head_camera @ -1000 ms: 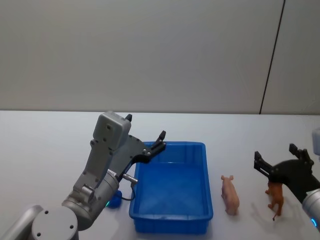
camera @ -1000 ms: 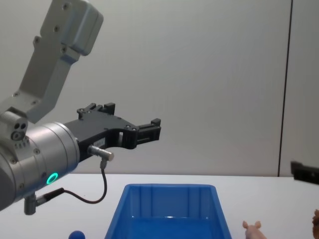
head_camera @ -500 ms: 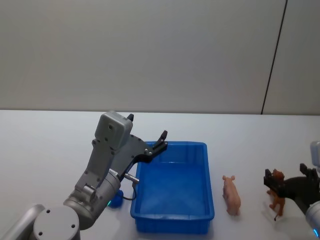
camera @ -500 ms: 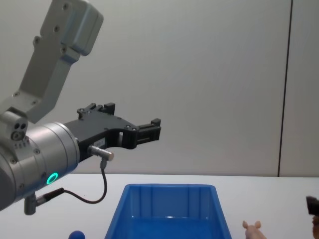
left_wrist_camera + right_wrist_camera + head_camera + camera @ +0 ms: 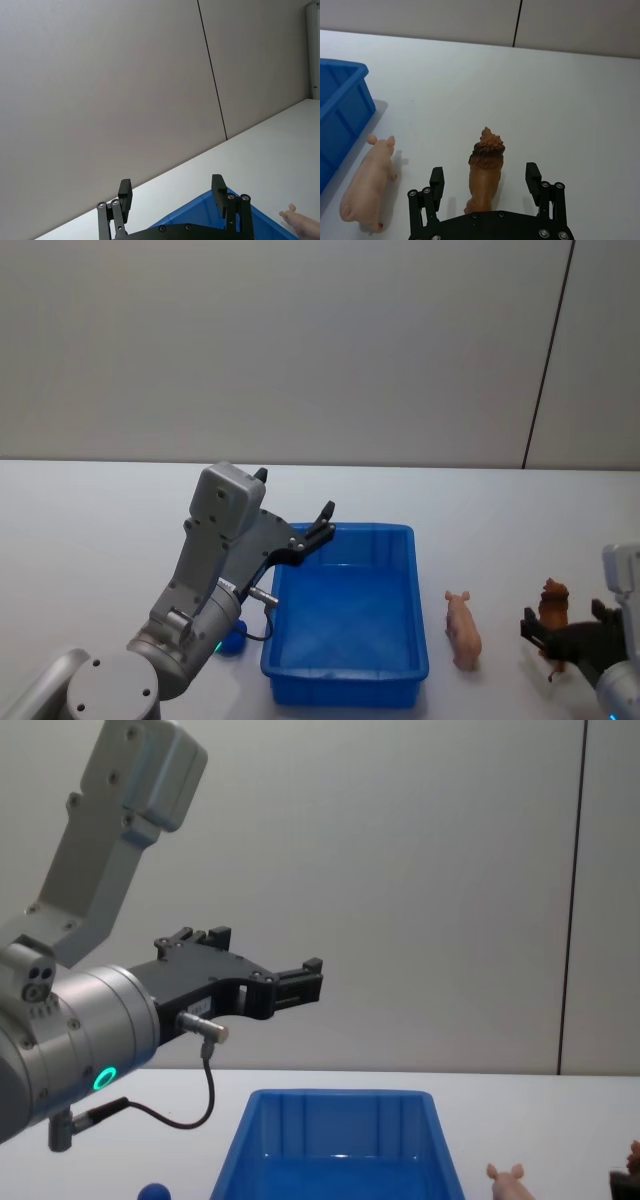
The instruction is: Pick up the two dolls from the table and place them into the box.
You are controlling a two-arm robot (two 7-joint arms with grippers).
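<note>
The blue box (image 5: pixel 344 684) sits on the white table (image 5: pixel 90 530). To its right lies the pale pink pig doll (image 5: pixel 462 631), and farther right stands the reddish-brown doll (image 5: pixel 553 602). My right gripper (image 5: pixel 563 628) is low at the table's near right. In the right wrist view the right gripper (image 5: pixel 485 180) is open, one finger on each side of the brown doll (image 5: pixel 485 165), not touching it, with the pig doll (image 5: pixel 367 187) beside it. My left gripper (image 5: pixel 292 492) hangs open and empty above the box's left rim.
A small blue ball (image 5: pixel 232 640) lies on the table just left of the box, under my left arm. A plain grey wall with a dark vertical seam (image 5: pixel 545 360) rises behind the table. Bare tabletop stretches beyond the dolls.
My right gripper has come down and back toward the table's near edge, so its open fingers now flank the brown doll. The left arm, box and pig doll have not moved.
</note>
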